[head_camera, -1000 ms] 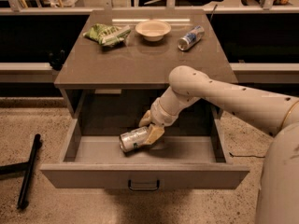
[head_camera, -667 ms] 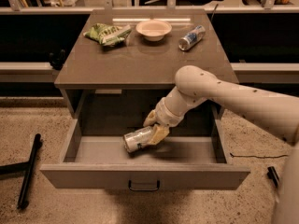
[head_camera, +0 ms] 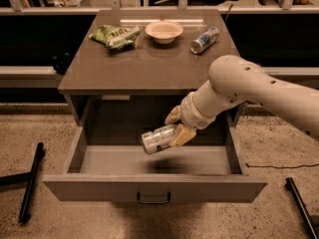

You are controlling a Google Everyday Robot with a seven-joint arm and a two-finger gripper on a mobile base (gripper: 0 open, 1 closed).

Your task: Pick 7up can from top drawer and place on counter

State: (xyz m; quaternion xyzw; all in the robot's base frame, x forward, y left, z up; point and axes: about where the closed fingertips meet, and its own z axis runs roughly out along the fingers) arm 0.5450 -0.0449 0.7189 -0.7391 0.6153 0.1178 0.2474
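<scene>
High front view; gripper point(head_camera: 176, 127) over drawer point(head_camera: 209, 188)

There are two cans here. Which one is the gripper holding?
The silvery 7up can, clamped in the gripper over the open top drawer. The blue-and-silver can lies on its side on the counter, untouched.

Nothing legible, even 7up can point(head_camera: 158, 139) in end effector point(head_camera: 176, 127) over top drawer point(head_camera: 99, 188).
</scene>
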